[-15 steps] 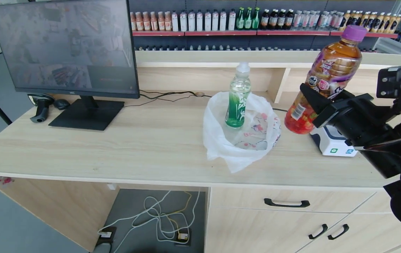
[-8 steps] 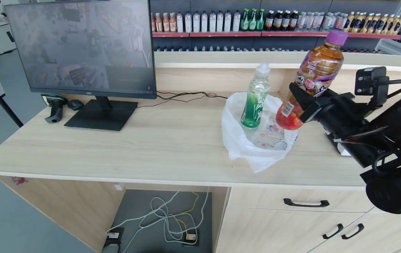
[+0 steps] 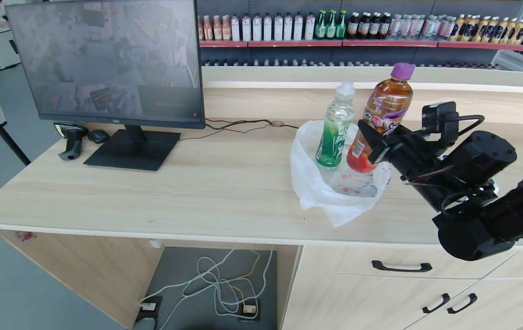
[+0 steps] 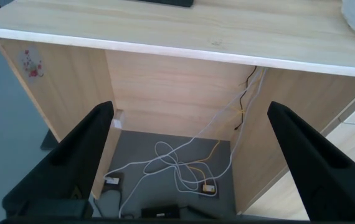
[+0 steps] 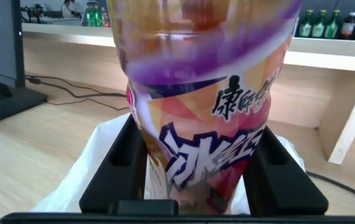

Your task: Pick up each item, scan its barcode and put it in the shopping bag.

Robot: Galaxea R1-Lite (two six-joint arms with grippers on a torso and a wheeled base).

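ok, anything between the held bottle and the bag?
Nothing between them. The tea bottle in the right gripper hangs over the bag; a green bottle already stands inside, close on its left. Clearance looks tight.

The right gripper (image 5: pixel 199 158) clamps a clear, purple-labelled plastic bottle (image 5: pixel 202 87). A white plastic bag (image 5: pixel 81 180) lies beneath it on the pale wooden counter (image 5: pixel 28 149).

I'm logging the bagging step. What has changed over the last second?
The right hand, shut on the purple-capped tea bottle throughout, carried it from beside the shopping bag toward the robot's left and downward. Its base is now at the bag's opening, close beside the green bottle. The head camera also shifted early on. The green bottle stayed upright in the bag, and the bag and the monitor stayed put.
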